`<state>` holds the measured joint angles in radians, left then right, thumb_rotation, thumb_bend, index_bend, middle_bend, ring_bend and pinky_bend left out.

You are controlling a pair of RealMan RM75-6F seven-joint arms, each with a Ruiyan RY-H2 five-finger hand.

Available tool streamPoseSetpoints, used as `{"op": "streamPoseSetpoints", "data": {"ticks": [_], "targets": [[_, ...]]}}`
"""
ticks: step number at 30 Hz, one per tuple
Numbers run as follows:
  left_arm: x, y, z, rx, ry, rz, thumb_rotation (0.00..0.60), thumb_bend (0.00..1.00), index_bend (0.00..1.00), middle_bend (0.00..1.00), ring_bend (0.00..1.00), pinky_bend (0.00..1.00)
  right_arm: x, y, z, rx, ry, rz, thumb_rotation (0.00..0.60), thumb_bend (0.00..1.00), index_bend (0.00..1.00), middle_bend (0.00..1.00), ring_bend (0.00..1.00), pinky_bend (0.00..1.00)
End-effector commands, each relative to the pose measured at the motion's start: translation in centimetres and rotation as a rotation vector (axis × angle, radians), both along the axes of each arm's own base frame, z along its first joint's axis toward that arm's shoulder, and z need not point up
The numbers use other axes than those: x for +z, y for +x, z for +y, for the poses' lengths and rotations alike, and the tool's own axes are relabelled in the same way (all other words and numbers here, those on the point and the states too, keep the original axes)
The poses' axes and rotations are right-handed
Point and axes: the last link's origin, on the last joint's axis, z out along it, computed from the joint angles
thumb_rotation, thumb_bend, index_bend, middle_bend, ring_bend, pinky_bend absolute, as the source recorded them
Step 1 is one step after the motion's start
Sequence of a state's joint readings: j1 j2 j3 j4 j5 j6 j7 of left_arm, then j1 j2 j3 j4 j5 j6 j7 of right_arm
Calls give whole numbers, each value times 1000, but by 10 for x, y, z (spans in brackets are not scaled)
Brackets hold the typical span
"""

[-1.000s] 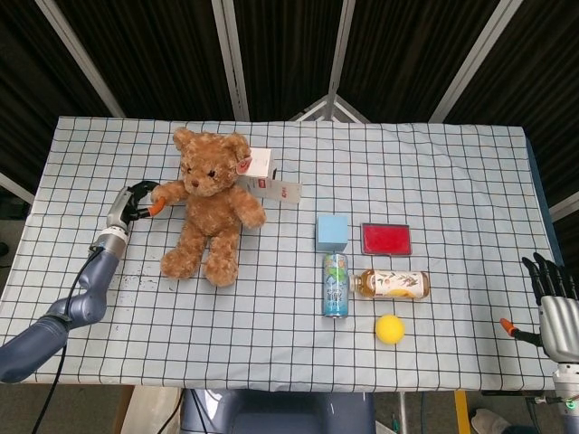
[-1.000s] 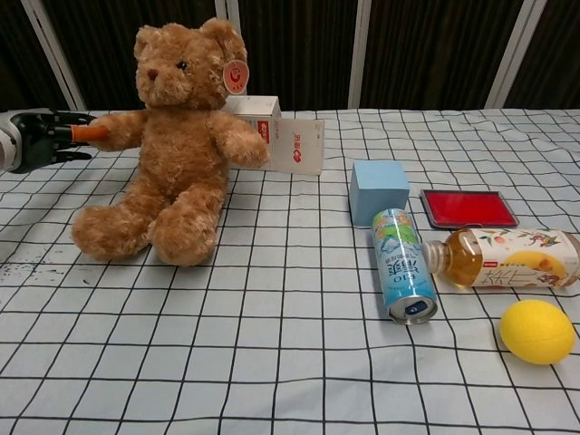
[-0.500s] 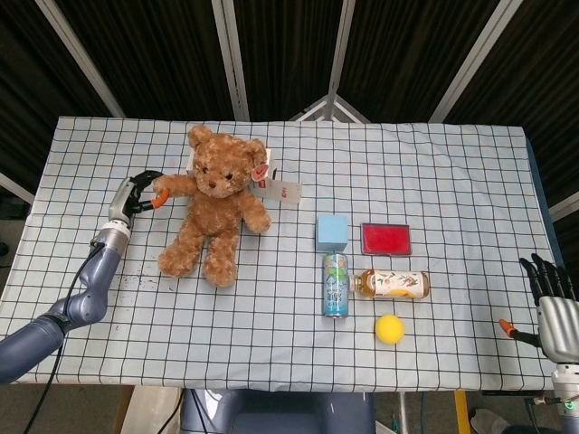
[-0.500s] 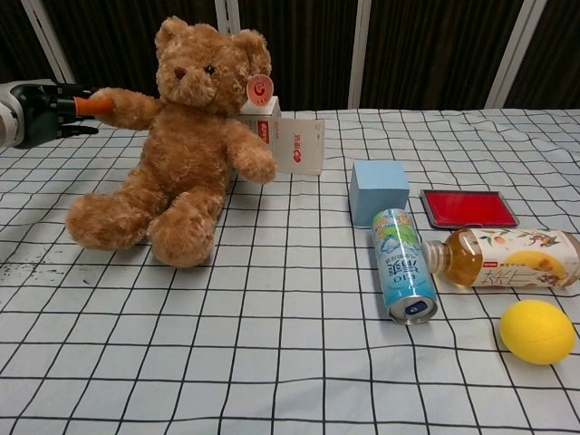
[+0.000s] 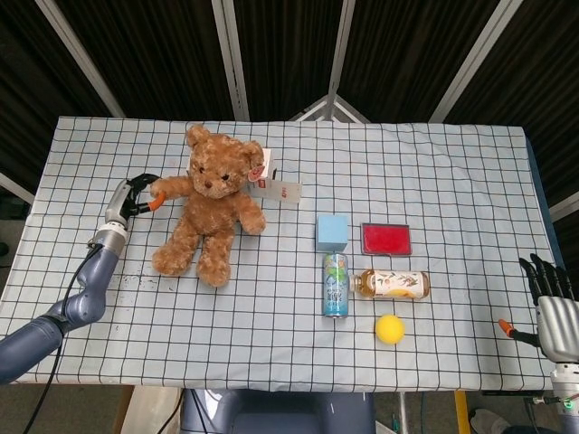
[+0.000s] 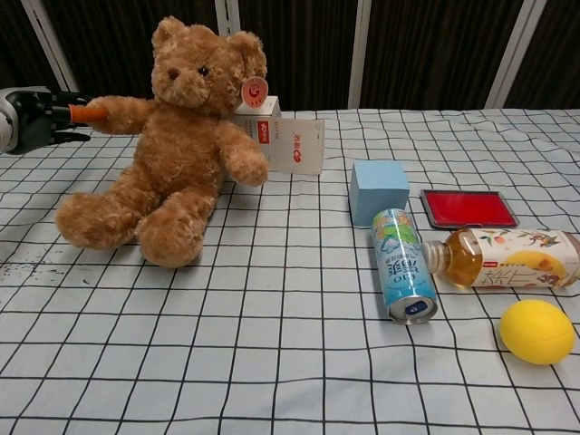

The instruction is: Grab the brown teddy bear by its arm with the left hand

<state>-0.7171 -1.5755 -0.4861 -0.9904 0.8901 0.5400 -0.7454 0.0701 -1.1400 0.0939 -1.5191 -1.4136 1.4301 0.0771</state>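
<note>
The brown teddy bear (image 5: 211,203) sits upright on the checked cloth at the left, seen larger in the chest view (image 6: 168,149). My left hand (image 5: 134,197) pinches the end of the bear's outstretched arm (image 5: 168,187); in the chest view the hand (image 6: 36,118) shows at the left edge with an orange fingertip against the arm (image 6: 118,112). My right hand (image 5: 552,312) hangs off the table's near right corner, fingers apart and holding nothing.
A white carton (image 6: 285,140) stands behind the bear. To the right lie a blue cube (image 5: 331,231), a red pad (image 5: 386,239), a can (image 5: 336,284), a tea bottle (image 5: 392,284) and a yellow ball (image 5: 390,329).
The left hand has drawn the bear by its arm a little to the left; the bear's legs slid left and its body now leans more than half a second ago.
</note>
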Motion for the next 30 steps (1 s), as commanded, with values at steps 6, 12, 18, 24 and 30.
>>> {"op": "streamPoseSetpoints", "data": {"ticks": [6, 12, 18, 24, 30], "targets": [[-9, -24, -5, 47, -63, 84, 600, 573, 432, 326, 0, 0, 0, 0, 0, -1, 0, 0, 600, 131, 55, 16, 0, 0], [-9, -25, -1, 63, -65, 86, 600, 573, 433, 326, 0, 0, 0, 0, 0, -2, 1, 1, 600, 131, 55, 15, 0, 0], [-1, -5, 3, 13, -21, 62, 600, 573, 435, 331, 0, 0, 0, 0, 0, -4, 2, 1, 600, 130, 55, 15, 0, 0], [4, 7, 0, -21, 10, 25, 600, 573, 441, 333, 0, 0, -1, 1, 1, -1, 6, 0, 600, 131, 55, 15, 0, 0], [-4, -7, -4, 17, -29, 32, 600, 573, 441, 331, 0, 0, 0, 1, 1, -3, 5, -1, 600, 131, 55, 15, 0, 0]]}}
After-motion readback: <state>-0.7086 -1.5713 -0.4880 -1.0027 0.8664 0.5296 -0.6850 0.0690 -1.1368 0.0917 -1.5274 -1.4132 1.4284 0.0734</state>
